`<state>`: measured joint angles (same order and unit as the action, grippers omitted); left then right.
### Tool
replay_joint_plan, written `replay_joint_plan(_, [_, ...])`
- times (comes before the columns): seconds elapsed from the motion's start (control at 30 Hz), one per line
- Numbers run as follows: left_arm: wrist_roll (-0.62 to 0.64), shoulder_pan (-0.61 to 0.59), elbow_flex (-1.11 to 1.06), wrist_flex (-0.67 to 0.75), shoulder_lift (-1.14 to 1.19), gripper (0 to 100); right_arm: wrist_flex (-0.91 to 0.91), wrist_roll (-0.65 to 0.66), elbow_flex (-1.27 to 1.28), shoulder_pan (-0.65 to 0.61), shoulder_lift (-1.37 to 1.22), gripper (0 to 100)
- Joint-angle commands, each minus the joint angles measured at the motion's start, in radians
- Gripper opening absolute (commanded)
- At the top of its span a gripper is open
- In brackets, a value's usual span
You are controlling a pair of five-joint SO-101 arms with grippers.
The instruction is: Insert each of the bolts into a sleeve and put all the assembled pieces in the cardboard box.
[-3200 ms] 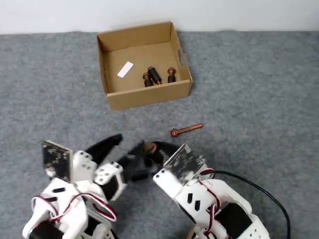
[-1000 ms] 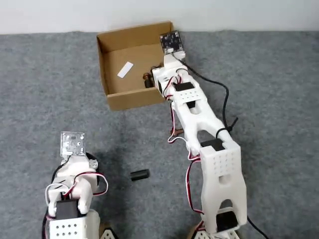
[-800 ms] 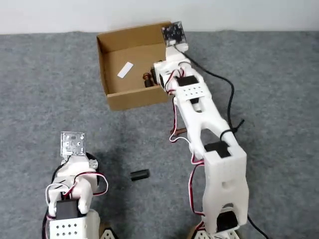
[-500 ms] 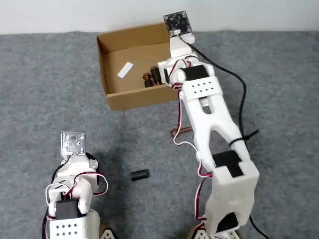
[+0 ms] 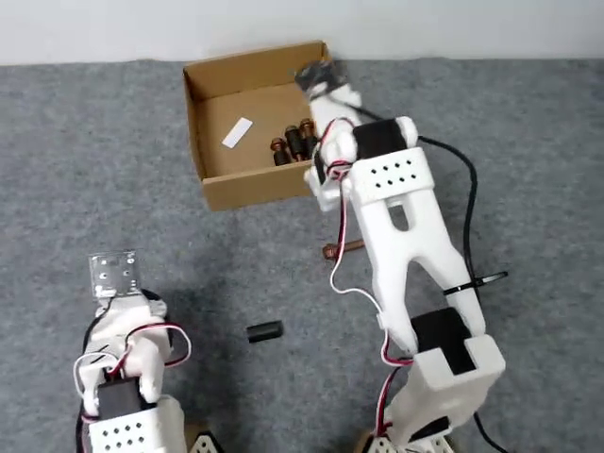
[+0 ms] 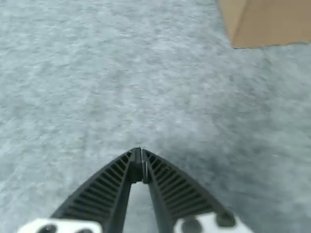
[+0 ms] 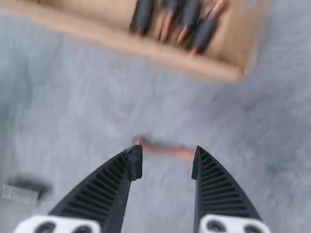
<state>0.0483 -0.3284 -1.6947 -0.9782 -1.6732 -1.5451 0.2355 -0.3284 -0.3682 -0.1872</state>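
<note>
One cardboard box (image 5: 209, 156) stands open at the far side of the table, its flaps upright; inside lie four bolts already in their dark sleeves (image 7: 187, 13), side by side against the wall nearest the right arm, and a small white slip (image 5: 238, 132) on the bare floor of the box, apart from them. Grey carpet (image 5: 528, 160) covers the table; a strip of white wall (image 5: 453, 28) runs behind it.

The right arm stretches from the near edge toward the box's near right corner; the right gripper (image 7: 164, 162) hangs over the carpet just in front of the box, its fingers spread and holding nothing. The left arm is folded low at the near left; the left gripper (image 6: 137, 162) has its fingertips pressed together, empty, above bare carpet.

A loose copper bolt (image 5: 332, 250) lies on the carpet in front of the box, partly under the right arm; in the right wrist view it lies crosswise below the spread fingertips, blurred. A single black sleeve (image 5: 265, 331) lies between the two arms, apart from both grippers.
</note>
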Motion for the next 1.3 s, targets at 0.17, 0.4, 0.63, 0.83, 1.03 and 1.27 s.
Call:
replay_joint_plan(0.17, [0.014, -0.158, 0.024, 0.025, -0.006, 0, -0.252, 0.100, -0.026, -0.154, 0.074, 16.1])
replay_joint_plan(0.4, [0.060, -0.196, 0.025, 0.028, -0.006, 0, -0.252, 0.245, 0.112, -0.389, 0.130, 16.5])
replay_joint_plan(0.63, [0.068, -0.196, 0.021, 0.028, -0.006, 0, -0.160, 0.278, 0.368, -0.572, 0.182, 24.8])
replay_joint_plan(0.83, [0.068, -0.196, 0.021, 0.028, -0.006, 0, 0.041, 0.362, 0.554, -0.587, 0.186, 26.6])
replay_joint_plan(1.03, [0.068, -0.196, 0.021, 0.028, -0.006, 0, 0.191, 0.391, 0.649, -0.585, 0.174, 26.6])
replay_joint_plan(1.27, [0.068, -0.196, 0.021, 0.028, -0.006, 0, 0.311, 0.396, 0.657, -0.585, 0.093, 26.6])
